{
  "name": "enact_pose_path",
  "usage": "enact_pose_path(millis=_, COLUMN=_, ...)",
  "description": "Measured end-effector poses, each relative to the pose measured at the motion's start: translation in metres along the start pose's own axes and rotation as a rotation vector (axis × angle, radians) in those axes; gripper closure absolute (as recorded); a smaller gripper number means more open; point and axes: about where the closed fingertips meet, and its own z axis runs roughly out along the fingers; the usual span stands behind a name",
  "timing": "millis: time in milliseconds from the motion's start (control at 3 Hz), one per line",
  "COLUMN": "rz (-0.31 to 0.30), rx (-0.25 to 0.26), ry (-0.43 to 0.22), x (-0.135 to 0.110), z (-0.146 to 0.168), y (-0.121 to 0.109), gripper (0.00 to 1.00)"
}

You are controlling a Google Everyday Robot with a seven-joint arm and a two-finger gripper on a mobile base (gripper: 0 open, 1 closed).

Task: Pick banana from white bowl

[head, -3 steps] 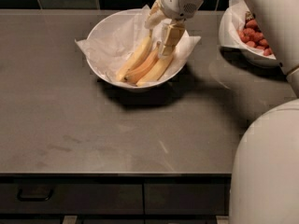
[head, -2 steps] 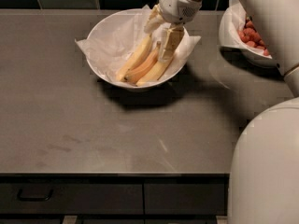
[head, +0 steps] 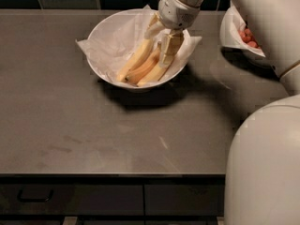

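Observation:
The white bowl [head: 101,32], lined with crinkled white paper, stands at the back middle of the dark counter. Three bananas lie side by side in it. The long yellow banana [head: 135,61] is the leftmost, with a shorter orange-tinted one [head: 144,70] and a paler one [head: 155,75] to its right. My gripper [head: 162,38] reaches down into the bowl from the upper right. It is open. One finger [head: 153,27] is at the far end of the long banana and the other finger [head: 171,47] stands over the paler banana. The far ends of the outer two bananas are hidden behind the fingers.
A second white bowl with red strawberries [head: 247,37] stands at the back right, partly hidden by my arm [head: 262,13]. My white body [head: 267,168] fills the lower right. The counter's front edge [head: 117,175] runs above dark drawers. A dark tiled wall is behind the counter.
The gripper has sunk slightly deeper into the bowl over the bananas. The bananas and the bowl have not moved.

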Motion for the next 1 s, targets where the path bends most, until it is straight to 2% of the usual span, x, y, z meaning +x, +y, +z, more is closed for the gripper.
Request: enact_pose_path(millis=1000, rz=0.021, rx=-0.057, ry=-0.008, x=0.019, z=0.03, y=0.013, gripper=0.35)
